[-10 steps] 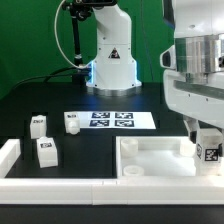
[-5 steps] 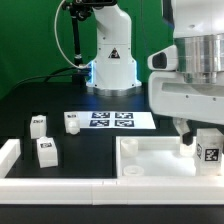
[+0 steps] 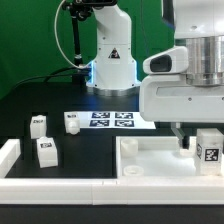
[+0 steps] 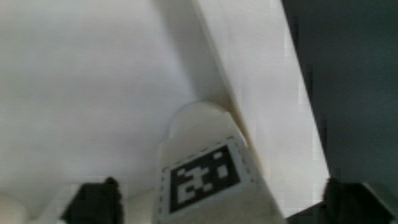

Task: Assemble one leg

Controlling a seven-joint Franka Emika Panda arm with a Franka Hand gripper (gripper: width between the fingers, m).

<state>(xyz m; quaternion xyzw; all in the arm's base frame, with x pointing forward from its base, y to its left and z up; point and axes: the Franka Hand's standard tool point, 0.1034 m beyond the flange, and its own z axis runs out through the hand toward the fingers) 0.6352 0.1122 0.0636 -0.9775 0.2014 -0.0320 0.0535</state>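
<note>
Exterior view: the end effector (image 3: 197, 138) at right frame stands over the leg (image 3: 209, 147), which sits on the white panel (image 3: 150, 160) at lower right. Three further legs (image 3: 40, 138) rest on the surface (image 3: 60, 100) at left.

Wrist view: the leg (image 4: 210, 165) lies between the two parted fingertips (image 4: 98, 199); contact cannot be determined.

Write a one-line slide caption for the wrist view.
Wrist close-up: a tagged white leg against the white panel's rim, dark gripper fingertips on either side of it.

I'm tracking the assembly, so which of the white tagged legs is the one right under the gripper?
The leg on the panel at the exterior view's right; three others lie at left.
</note>
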